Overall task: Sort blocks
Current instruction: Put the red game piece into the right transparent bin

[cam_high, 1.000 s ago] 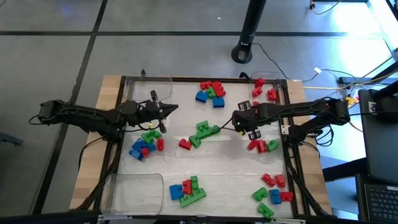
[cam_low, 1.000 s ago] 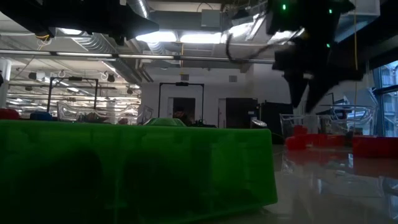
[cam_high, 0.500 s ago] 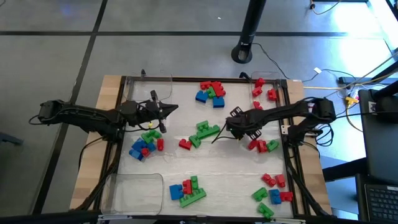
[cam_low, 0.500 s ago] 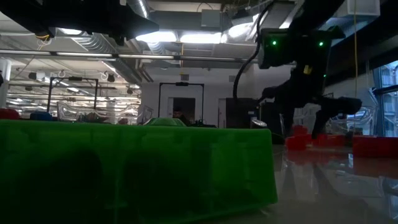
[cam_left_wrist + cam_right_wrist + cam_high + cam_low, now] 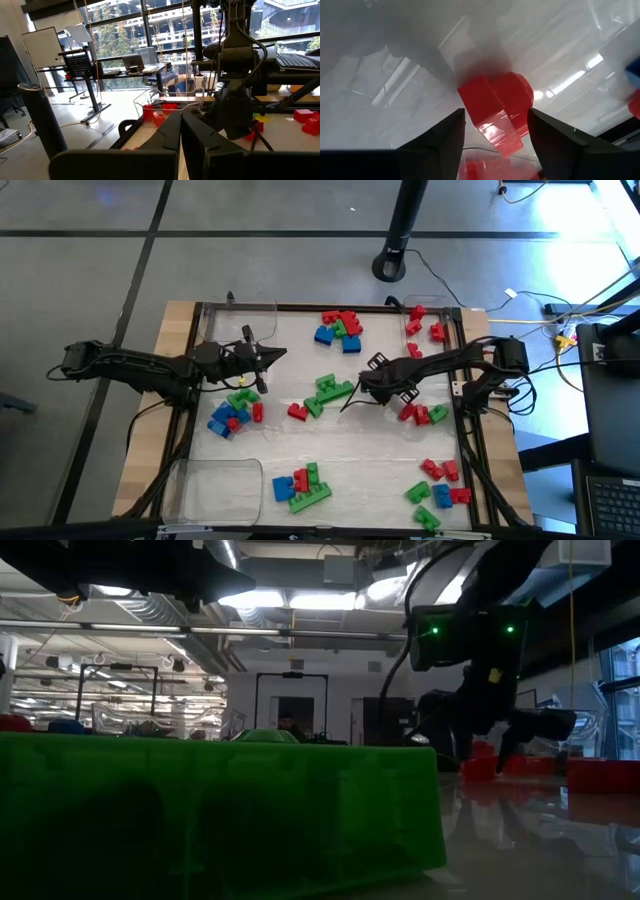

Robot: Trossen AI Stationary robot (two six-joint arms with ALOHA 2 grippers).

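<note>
The right gripper [image 5: 372,387] reaches toward the middle of the tabletop [image 5: 360,450], fingers [image 5: 555,145] parted with a red block [image 5: 495,112] seen between them, not clamped; just at its 9 o'clock lie a green cluster [image 5: 328,391] and a red piece [image 5: 297,412]; the blocks sit scattered in groups across the tabletop, at 12, 3, 5, 6 and 9 o'clock; the left gripper [image 5: 272,356] hovers at the 9 o'clock side above a mixed pile [image 5: 233,410], fingers [image 5: 170,135] clenched on nothing.
</note>
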